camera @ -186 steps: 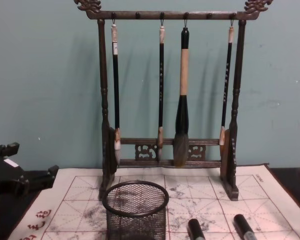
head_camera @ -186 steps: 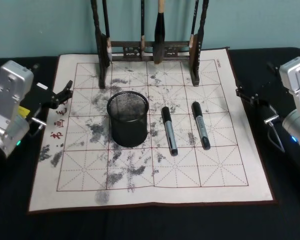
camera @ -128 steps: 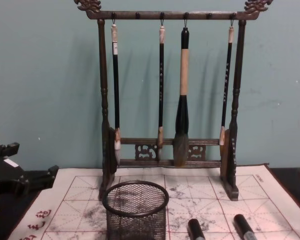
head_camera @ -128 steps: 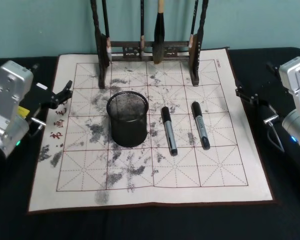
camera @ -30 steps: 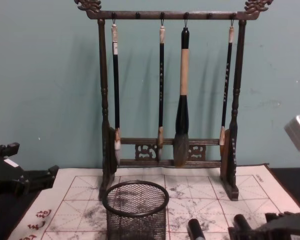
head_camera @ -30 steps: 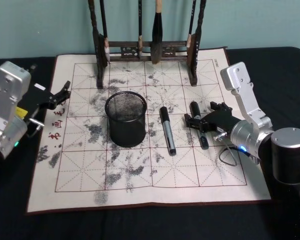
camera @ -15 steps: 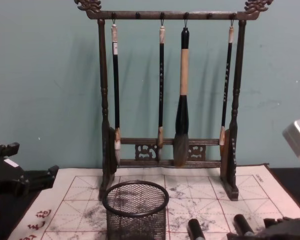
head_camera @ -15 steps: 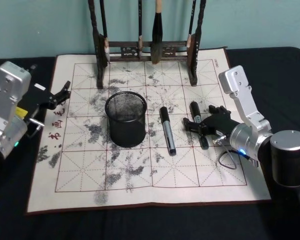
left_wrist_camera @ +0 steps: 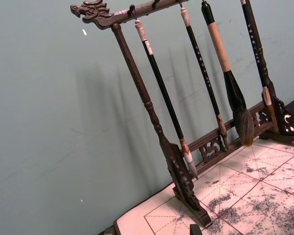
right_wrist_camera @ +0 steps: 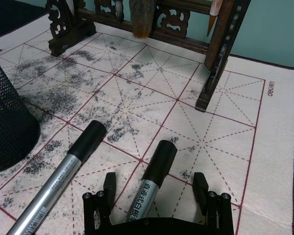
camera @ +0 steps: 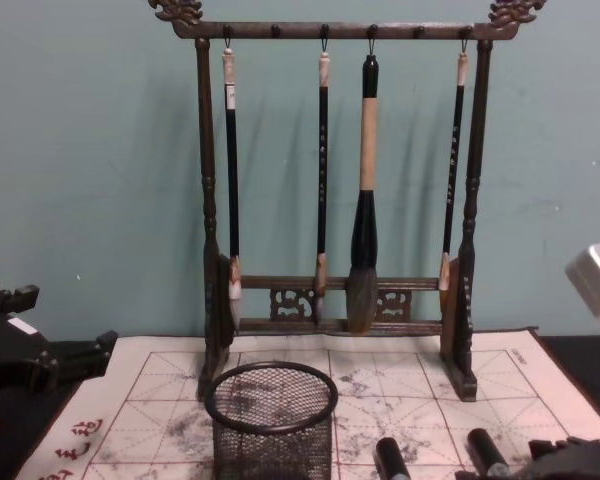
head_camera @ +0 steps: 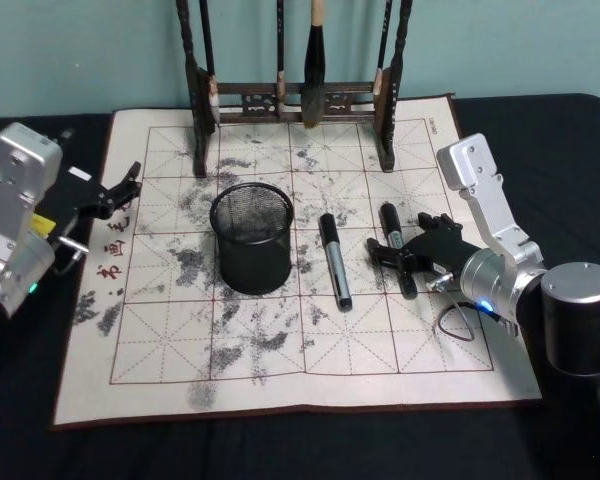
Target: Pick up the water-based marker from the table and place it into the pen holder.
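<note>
right hand (head_camera: pixel 402 238): just moved in, released, straddling the right-side black-capped silver marker (right_wrist_camera: pixel 151 174)
left hand (head_camera: pixel 123 187): idling far left, released
task: grasp coming next

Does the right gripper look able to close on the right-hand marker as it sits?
Probably yes. The right gripper is open, a finger either side of the right-hand marker; the other marker lies apart. Left gripper parked at the mat's left edge.
</note>
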